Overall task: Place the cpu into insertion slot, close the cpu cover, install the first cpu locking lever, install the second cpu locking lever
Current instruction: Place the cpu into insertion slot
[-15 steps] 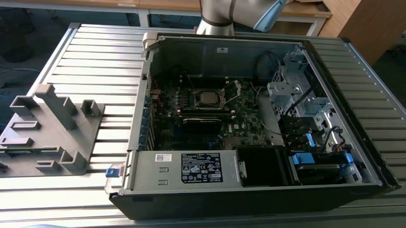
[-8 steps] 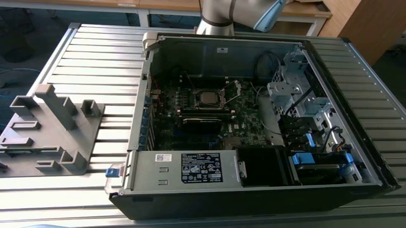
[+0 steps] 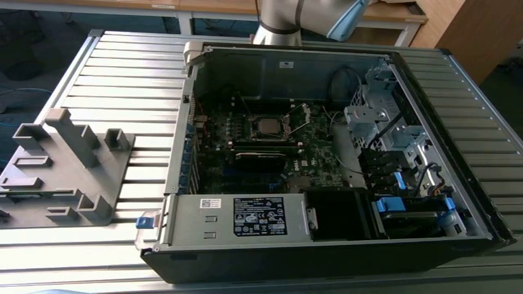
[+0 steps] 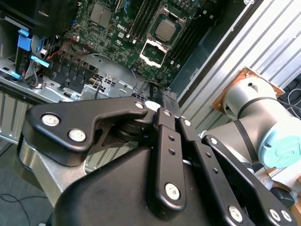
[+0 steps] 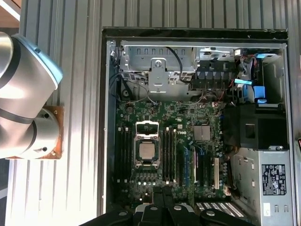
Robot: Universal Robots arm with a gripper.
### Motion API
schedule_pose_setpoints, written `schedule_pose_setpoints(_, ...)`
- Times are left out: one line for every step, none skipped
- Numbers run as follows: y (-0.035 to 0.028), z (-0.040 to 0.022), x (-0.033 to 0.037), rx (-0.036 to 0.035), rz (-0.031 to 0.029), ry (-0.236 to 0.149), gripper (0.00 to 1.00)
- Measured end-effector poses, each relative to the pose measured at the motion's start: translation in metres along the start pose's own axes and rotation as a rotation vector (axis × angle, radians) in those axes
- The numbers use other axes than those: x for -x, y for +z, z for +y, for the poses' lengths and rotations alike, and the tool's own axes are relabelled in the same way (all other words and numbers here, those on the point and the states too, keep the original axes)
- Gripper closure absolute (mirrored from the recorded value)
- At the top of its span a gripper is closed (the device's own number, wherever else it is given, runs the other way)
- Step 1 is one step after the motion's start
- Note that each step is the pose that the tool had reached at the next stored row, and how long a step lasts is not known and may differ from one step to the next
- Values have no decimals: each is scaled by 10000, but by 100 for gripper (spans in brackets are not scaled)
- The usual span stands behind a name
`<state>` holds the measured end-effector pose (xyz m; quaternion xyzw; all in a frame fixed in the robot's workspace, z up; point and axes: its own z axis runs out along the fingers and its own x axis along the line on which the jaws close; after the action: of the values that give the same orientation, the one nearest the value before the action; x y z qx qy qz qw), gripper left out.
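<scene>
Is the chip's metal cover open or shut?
Open: in the first wrist view the cpu cover is swung away beside the socket, leaving the cpu bare.

The cpu (image 5: 146, 150) — a dull silver square — lies flat in its socket (image 5: 146, 165); the cpu cover (image 5: 147, 128) stands swung open beside it.

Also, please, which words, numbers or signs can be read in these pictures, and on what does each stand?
"DELL" can be read on the motherboard.
The black-and-white label on the power supply: print too small to read.
The small white sticker beside it: too small to read.
The white sticker on the case wall: too small to read.
</scene>
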<state>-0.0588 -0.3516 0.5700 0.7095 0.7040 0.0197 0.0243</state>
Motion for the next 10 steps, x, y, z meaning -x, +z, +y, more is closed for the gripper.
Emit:
schedule_pose_setpoints(1, 0, 1, 1, -3, -1, 89)
schedule_pose_setpoints(0, 0, 0, 0, -4, -1, 89)
schedule_pose_setpoints(0, 0, 0, 0, -6, -2, 89)
schedule_pose_setpoints(0, 1, 0, -1, -7, -1, 89)
schedule_pose_setpoints(0, 1, 0, -1, -6, -2, 89)
schedule_pose_setpoints(5, 0, -1, 0, -5, -1, 89)
schedule_pose_setpoints(19, 0, -2, -5, -4, 0, 89)
schedule_pose_setpoints(37, -1, -1, -9, -3, -1, 89)
schedule_pose_setpoints(57, -1, 1, -14, 0, -1, 89)
schedule_pose_setpoints(75, -1, 2, -19, 0, -2, 89)
